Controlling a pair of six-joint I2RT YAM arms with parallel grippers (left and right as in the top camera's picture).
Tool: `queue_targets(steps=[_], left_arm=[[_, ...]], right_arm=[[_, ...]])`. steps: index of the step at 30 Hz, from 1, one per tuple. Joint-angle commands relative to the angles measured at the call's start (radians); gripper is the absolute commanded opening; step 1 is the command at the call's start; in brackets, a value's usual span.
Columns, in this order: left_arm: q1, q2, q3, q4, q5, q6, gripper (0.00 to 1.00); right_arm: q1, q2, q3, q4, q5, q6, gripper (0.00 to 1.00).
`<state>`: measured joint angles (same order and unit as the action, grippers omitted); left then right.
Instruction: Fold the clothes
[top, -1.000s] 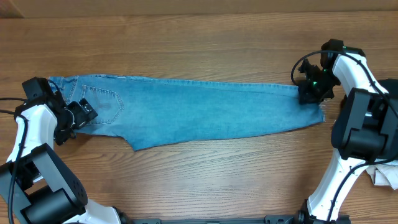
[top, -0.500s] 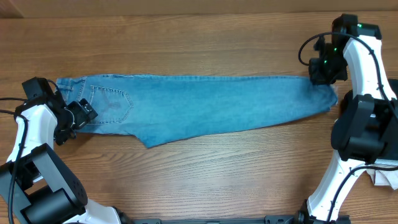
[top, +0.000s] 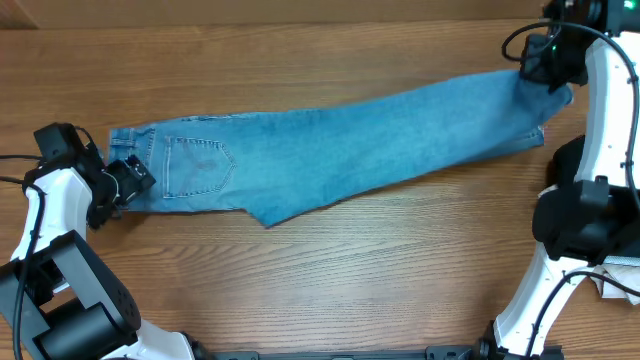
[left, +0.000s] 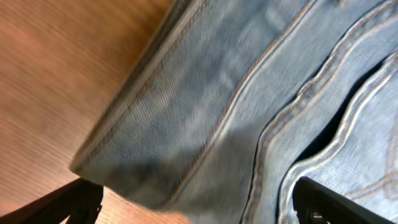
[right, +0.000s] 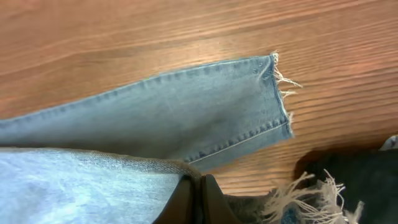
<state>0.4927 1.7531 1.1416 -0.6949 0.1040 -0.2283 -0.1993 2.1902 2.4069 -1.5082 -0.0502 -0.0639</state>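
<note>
Plainly, the right claw (top: 545, 68) is clamped tight on the jeans (top: 340, 150). In its wrist view the two fingers (right: 186, 199) meet with no gap, pinching a fold of denim close to the leg end. Beyond that grip one leg lies flat on the table (top: 300, 280), its frayed hem (right: 278, 93) free and untouched. More frayed threads (right: 305, 190) hang just beside the fingers, over a dark patch (right: 354, 180) in the corner that I cannot make out.

The left claw (top: 128, 180) is spread wide. Its wrist view shows a fingertip (left: 84, 202) in each lower corner, with the waistband (left: 161, 124) lying between and ahead of them on the wood. Neither fingertip can be seen pressing the cloth. From overhead this claw sits at the waist end, over the nearer corner of the waistband and near the back pocket (top: 200, 165).

The jeans stretch across the table in a long slanted band, waist at the left and legs angling away to the far right corner, where the right claw has them. The crotch point juts toward the near edge, left of the middle. The right arm (top: 605, 130) stands along the right edge beside the leg end. A white cloth (top: 622, 283) lies by its base, well apart from the jeans.
</note>
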Motion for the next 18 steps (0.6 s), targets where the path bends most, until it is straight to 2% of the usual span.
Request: queue_targets(steps=[1,2,5,6,7,8,9,10,13,18], left_arm=[[-0.008,0.007,0.000,0.107,0.147,0.019,1.00],[-0.012,0.007,0.000,0.137,0.172,0.019,0.99],[-0.037,0.007,0.000,0.171,0.219,0.027,0.73],[-0.049,0.007,0.000,0.167,0.227,0.027,0.58],[-0.051,0.005,0.000,0.140,0.249,0.026,0.27],[-0.050,0.003,0.002,0.117,0.261,0.026,0.19],[-0.047,0.000,0.009,0.084,0.267,0.026,0.23],[-0.042,-0.002,0.024,0.054,0.267,0.026,0.46],[-0.035,-0.011,0.151,-0.090,0.268,0.026,0.51],[-0.037,-0.014,0.315,-0.240,0.275,0.026,0.45]], right_arm=[[0.003,-0.051,0.036,-0.009,-0.004,0.013,0.04],[0.008,-0.051,0.036,-0.009,-0.004,0.012,0.04],[0.021,-0.051,0.036,-0.008,-0.004,0.012,0.04],[0.022,-0.051,0.036,-0.006,-0.004,0.012,0.04],[0.022,-0.051,0.036,-0.006,-0.004,0.012,0.04],[0.022,-0.051,0.036,-0.006,-0.004,0.012,0.04],[0.022,-0.051,0.036,-0.007,-0.004,0.012,0.04],[0.022,-0.051,0.036,-0.008,-0.004,0.012,0.04],[0.022,-0.051,0.036,-0.009,-0.004,0.012,0.04],[0.022,-0.051,0.036,-0.009,-0.004,0.012,0.04]])
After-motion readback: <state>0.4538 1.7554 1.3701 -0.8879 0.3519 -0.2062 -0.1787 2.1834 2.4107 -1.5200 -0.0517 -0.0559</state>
